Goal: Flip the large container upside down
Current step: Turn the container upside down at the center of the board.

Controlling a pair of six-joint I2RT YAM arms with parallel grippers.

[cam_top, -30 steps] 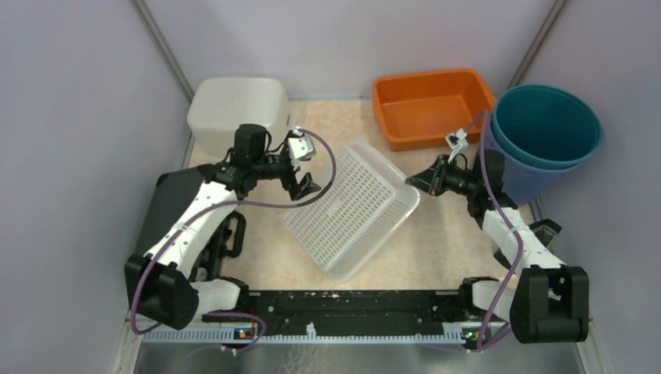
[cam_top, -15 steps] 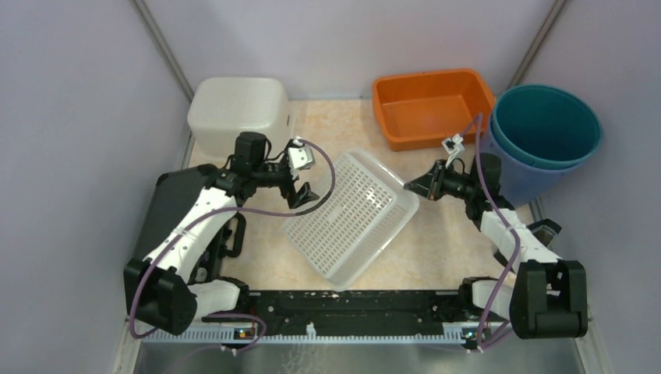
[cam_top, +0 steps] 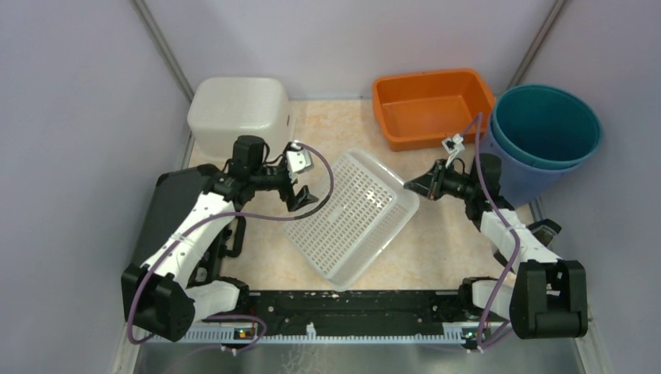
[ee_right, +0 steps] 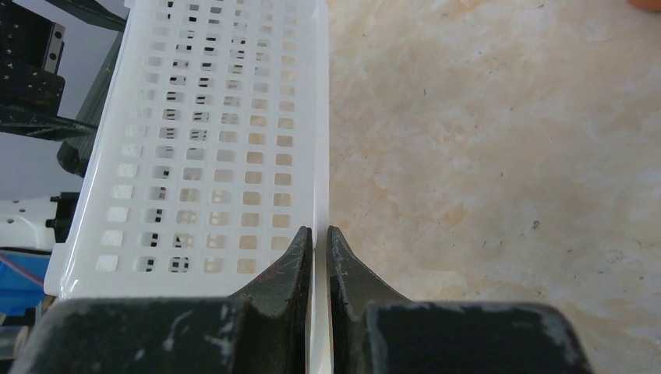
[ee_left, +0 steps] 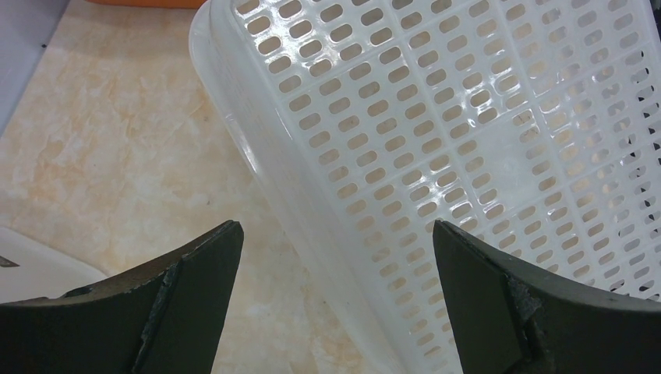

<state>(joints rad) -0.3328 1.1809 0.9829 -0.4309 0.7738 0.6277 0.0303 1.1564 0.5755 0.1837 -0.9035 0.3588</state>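
White perforated plastic basket (cam_top: 351,214) lies diagonally in the middle of the beige marbled surface (cam_top: 444,234), well in front of the orange plastic tub (cam_top: 429,105). The right hand (cam_top: 411,187) is clenched on the thin rim at the basket's right corner, its fingers pinching the wall between them in the right wrist view. The left hand (cam_top: 300,195) is released, its fingers spread wide at the basket's left edge. A white lidded box (cam_top: 238,109) stands behind the left arm.
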